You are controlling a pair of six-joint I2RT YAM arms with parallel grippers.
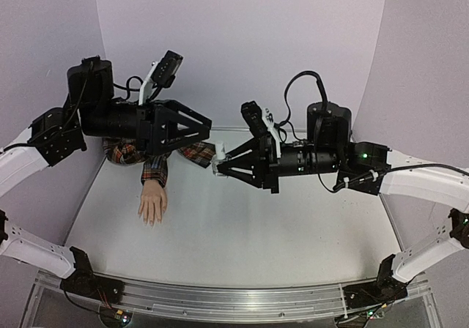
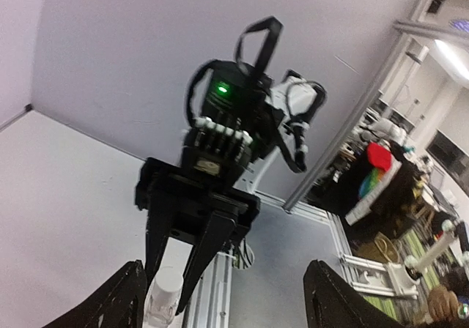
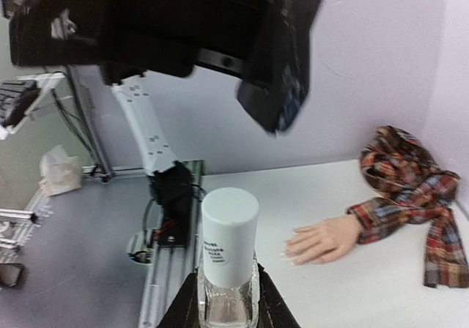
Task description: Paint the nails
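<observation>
Pale lilac walls stand around the white desk (image 1: 256, 247). On its left side lies the mannequin hand (image 3: 322, 240) in a plaid sleeve (image 3: 410, 196), palm down. The nails (image 3: 287, 251) are at its fingertips, pointing to the near edge, and they are too small for me to see any paint on them.

Well apart from that hand, above the middle of the desk, the right pincer (image 1: 218, 165) is clamped on a small clear bottle (image 3: 227, 306). The white cap (image 3: 229, 222) is on the bottle. The left pincer (image 2: 223, 306) hangs close to it with its fingers wide apart and grips nothing.

I judge that the step in hand is opening the bottle, so painting is not yet begun. The next move asks the left pincer to come around the cap, close on it, and turn it off while the right one holds the bottle firm and upright.
</observation>
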